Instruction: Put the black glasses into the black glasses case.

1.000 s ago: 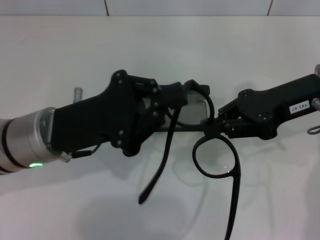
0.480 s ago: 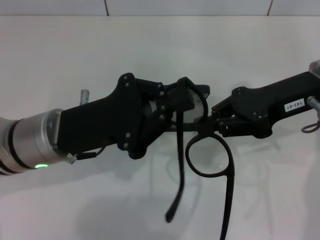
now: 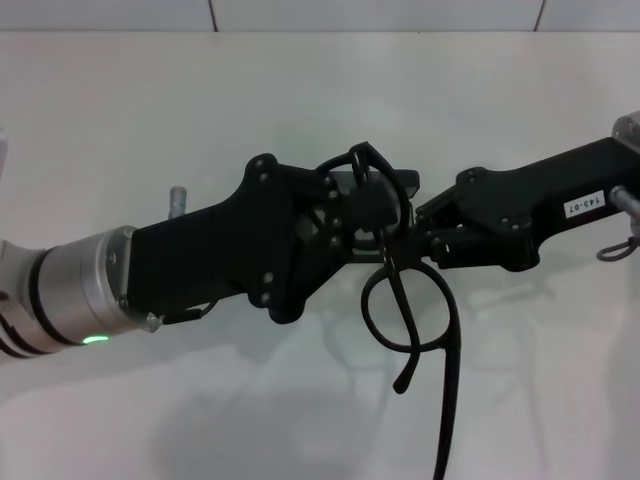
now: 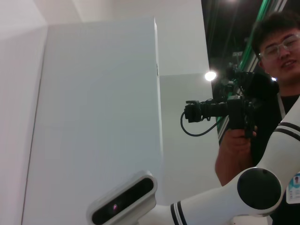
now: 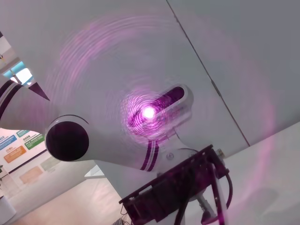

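Two black grippers meet mid-air over the white table (image 3: 150, 120) | left gripper (image 3: 365, 205) and right gripper (image 3: 425, 235) both pinch the thin black-framed glasses (image 3: 410, 310) | temples hang toward near edge | case partly hidden behind them.

Black glasses (image 3: 410, 310): glossy plastic; left hand (image 3: 365, 205): matt black.

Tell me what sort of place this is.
Probably an indoor robotics lab or demo hall. The black glasses hang between the left gripper and right gripper over a plain white table, while a man films with a video camera.
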